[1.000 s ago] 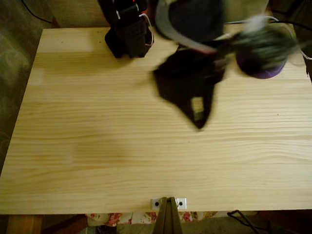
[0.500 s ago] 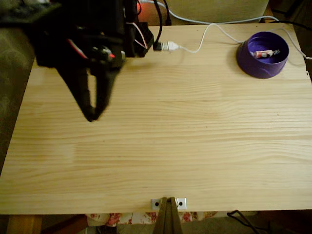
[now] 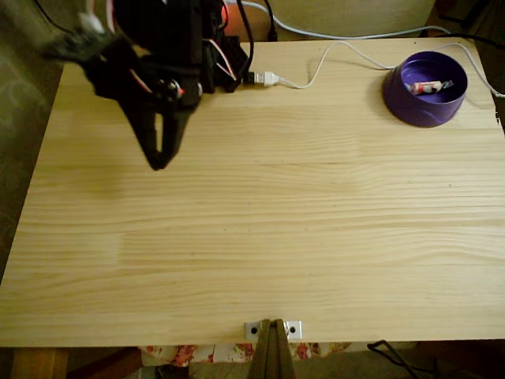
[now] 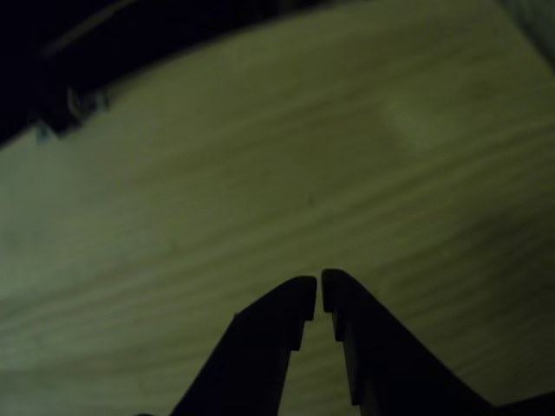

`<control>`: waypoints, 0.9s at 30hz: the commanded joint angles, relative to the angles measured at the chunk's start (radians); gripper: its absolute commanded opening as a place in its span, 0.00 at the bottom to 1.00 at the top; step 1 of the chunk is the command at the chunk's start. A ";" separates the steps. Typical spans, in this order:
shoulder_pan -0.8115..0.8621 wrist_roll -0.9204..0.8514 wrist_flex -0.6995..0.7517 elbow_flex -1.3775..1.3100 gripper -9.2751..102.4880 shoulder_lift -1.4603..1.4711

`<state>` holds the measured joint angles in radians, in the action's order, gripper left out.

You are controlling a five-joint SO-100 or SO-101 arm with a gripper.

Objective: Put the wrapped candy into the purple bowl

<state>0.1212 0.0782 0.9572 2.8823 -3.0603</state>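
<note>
The purple bowl (image 3: 426,88) stands at the far right corner of the wooden table in the fixed view. The wrapped candy (image 3: 430,86) lies inside it, white and red with twisted ends. My gripper (image 3: 158,163) hangs over the table's far left part, well away from the bowl, pointing down at bare wood. Its black fingers are together with nothing between them. In the other view the gripper (image 4: 319,291) rises from the bottom edge, its fingertips nearly touching above bare wood.
The arm's base (image 3: 225,55) sits at the far edge, with a white cable (image 3: 316,71) running right along the back toward the bowl. A metal bracket (image 3: 272,328) sits at the near edge. Bare wood fills the table's middle and front.
The arm swung from beside the bowl across to the far left, leaving the candy in the bowl. In the last half second the gripper sank slightly and drew back toward the far edge.
</note>
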 commanded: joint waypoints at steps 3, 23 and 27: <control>0.020 -0.040 0.011 0.087 0.08 -0.097; 0.067 0.003 0.009 0.103 0.08 -0.095; 0.117 0.051 0.014 0.104 0.08 -0.095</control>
<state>0.2071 0.1012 0.9664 3.0020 -3.1477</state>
